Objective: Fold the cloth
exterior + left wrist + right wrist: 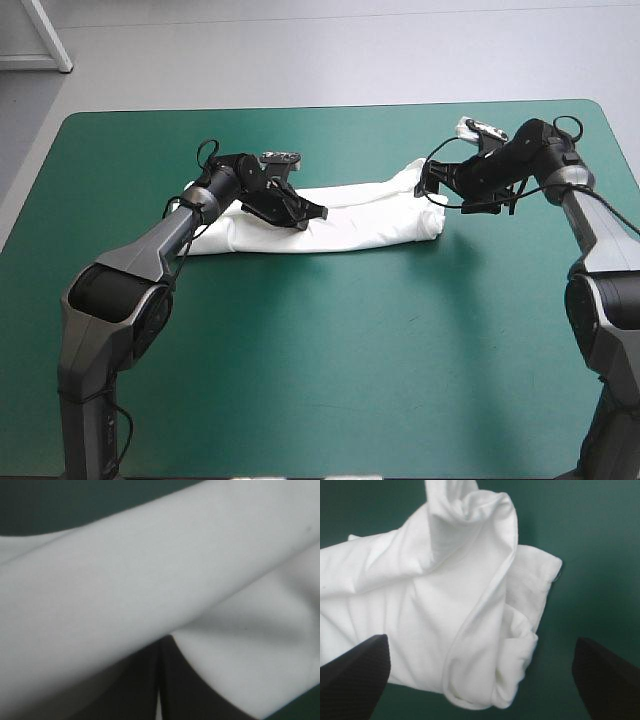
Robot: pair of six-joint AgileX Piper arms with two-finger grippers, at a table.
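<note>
The white T-shirt [365, 222] lies as a long folded band across the back half of the table. My left gripper [303, 211] rests low on the band's left part. In the left wrist view its black fingers [145, 685] meet in an arch with a thin sliver of white between them, and the T-shirt [150, 580] fills nearly everything ahead. My right gripper [432, 187] hovers at the band's right end, open. The right wrist view shows the rumpled, layered end of the T-shirt [445, 605] ahead of the right gripper [480, 639], between its spread fingers and untouched.
The teal-green cover [330, 380] stretches bare in front of the shirt toward the near edge. A strip of cover [330, 140] also shows behind the shirt, up to the far edge.
</note>
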